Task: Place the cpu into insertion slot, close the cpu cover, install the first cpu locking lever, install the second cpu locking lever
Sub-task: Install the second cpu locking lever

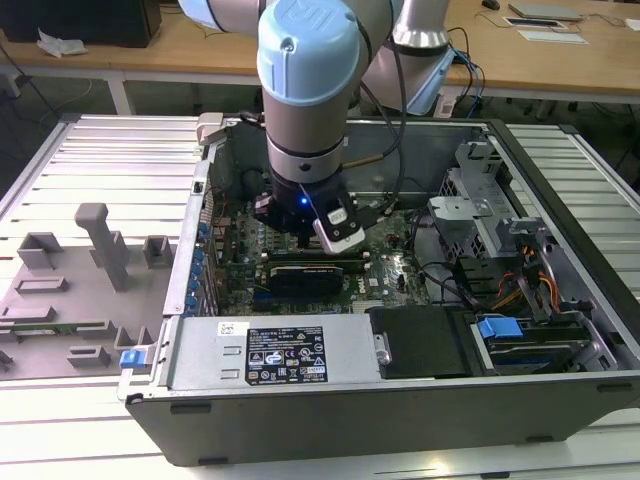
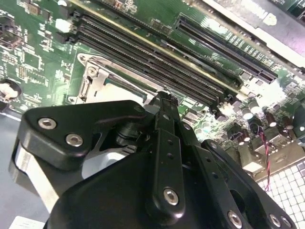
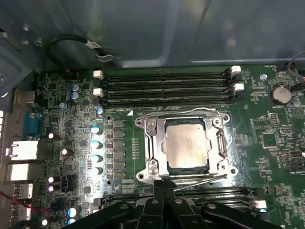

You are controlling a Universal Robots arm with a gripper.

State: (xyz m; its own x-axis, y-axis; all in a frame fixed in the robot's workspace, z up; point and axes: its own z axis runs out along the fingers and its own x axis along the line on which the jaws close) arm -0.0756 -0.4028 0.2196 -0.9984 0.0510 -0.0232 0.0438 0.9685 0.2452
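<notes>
The cpu (image 3: 187, 144) shows a pale silvery-beige top, framed by the silver-grey cpu cover (image 3: 183, 117) — all set in a green circuit board (image 3: 267, 143) speckled with tiny silver parts. Long black memory slots (image 3: 164, 86) carry white end clips. The gripper (image 3: 163, 187) is matte black. In the exterior view, the arm (image 1: 305, 60) is pale blue and grey — the computer case (image 1: 400, 420) dark grey.
</notes>
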